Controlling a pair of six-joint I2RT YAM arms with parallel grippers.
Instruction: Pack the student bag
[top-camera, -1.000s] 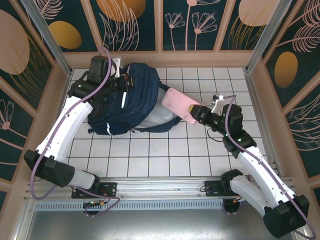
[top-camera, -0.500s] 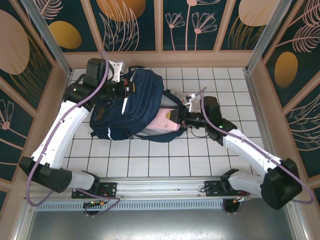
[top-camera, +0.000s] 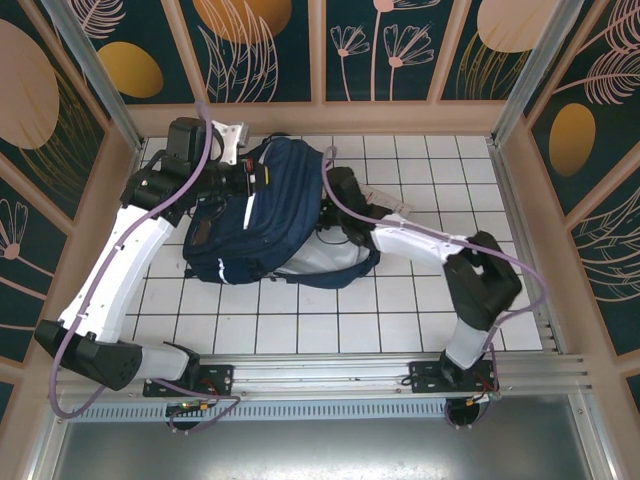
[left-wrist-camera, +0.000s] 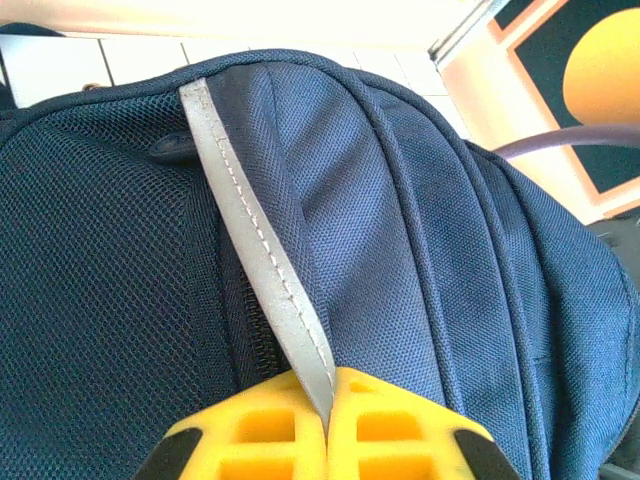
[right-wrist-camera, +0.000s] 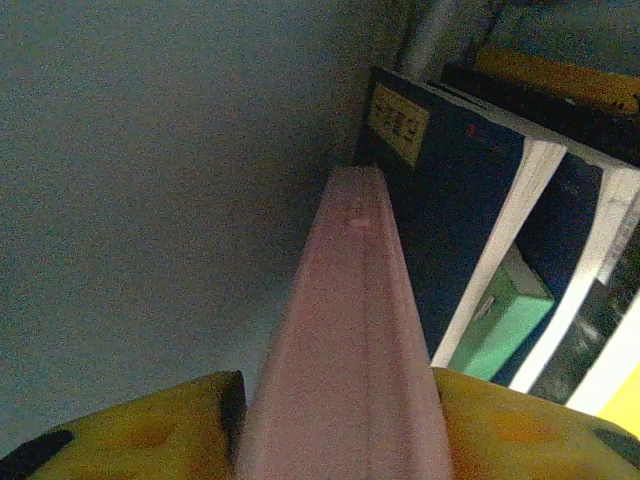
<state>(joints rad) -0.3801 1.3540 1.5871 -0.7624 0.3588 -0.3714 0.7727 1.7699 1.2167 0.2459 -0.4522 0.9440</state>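
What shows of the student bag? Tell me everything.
The student bag is a navy woven-fabric backpack with white reflective stripes, lying on the tiled table toward its far left. The left gripper is shut on one stripe. The right arm reaches into its open side; inside, the right wrist view shows dark-blue books and a pink flat item between the fingers of the right gripper.

The top camera looks down from above and behind my bases, taking in the whole table (top-camera: 400, 300). Both wrist cameras sit close. One looks past my left gripper (left-wrist-camera: 325, 425) onto the outer fabric of the student bag (left-wrist-camera: 420, 250), which the top view shares. The other looks past my right gripper (right-wrist-camera: 340, 430) into a dim interior.
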